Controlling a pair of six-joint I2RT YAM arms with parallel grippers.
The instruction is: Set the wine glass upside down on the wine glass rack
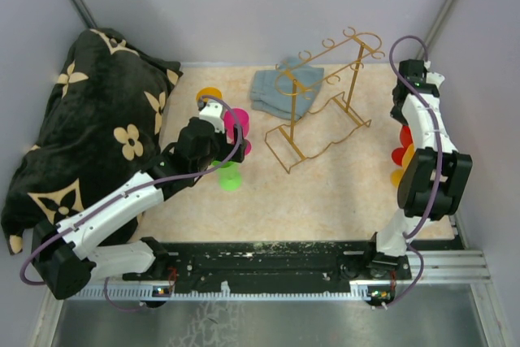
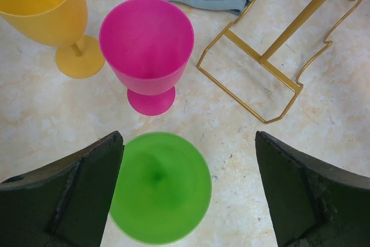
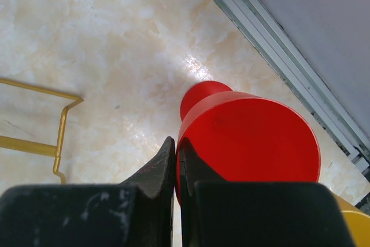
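Five plastic wine glasses show. The gold wire wine glass rack (image 1: 290,115) stands empty at the table's middle back; its base (image 2: 263,59) also shows in the left wrist view. My right gripper (image 3: 178,154) is shut on the rim of a red wine glass (image 3: 254,137), one finger outside the cup and one inside. That red glass (image 1: 400,154) stands upright at the table's right edge. My left gripper (image 2: 188,160) hangs open over a green wine glass (image 2: 161,186), its fingers (image 2: 87,189) wide apart and touching nothing.
A pink glass (image 2: 147,44) and a yellow glass (image 2: 46,10) stand upright beyond the green one. Folded blue cloth (image 1: 272,91) lies behind the rack. A black flowered blanket (image 1: 89,127) fills the left side. Another yellow glass (image 3: 347,212) sits by the red glass, near the right wall rail.
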